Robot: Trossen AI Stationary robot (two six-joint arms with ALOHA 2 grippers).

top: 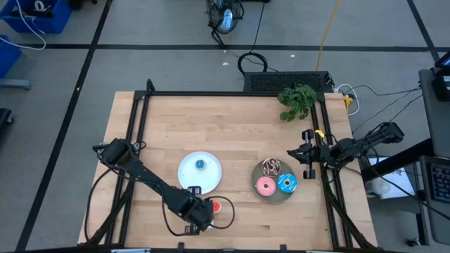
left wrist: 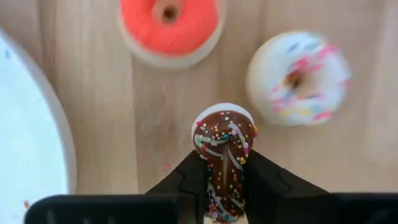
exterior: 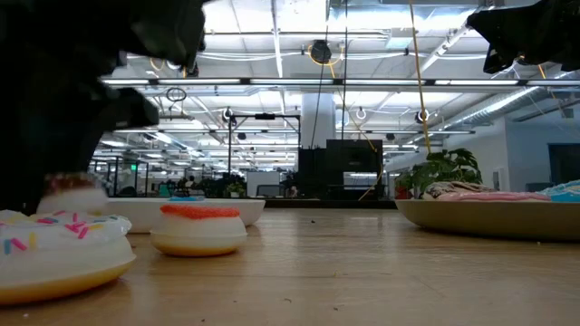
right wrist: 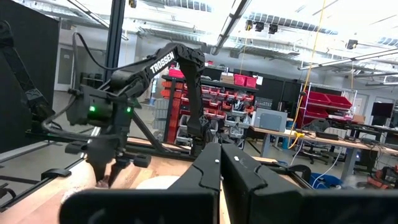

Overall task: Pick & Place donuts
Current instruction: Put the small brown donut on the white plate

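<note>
Your left gripper (left wrist: 224, 180) squeezes a tiny brown donut (left wrist: 222, 155) near the table's front edge, just beside the white plate (top: 188, 166). The red-orange donut (left wrist: 168, 22) and whitish-pink donut (left wrist: 298, 78) lie close by on the wood. Your right gripper (right wrist: 221, 165) is closed and empty, waiting beside the grey plate (top: 275, 196) with three bigger donuts
</note>
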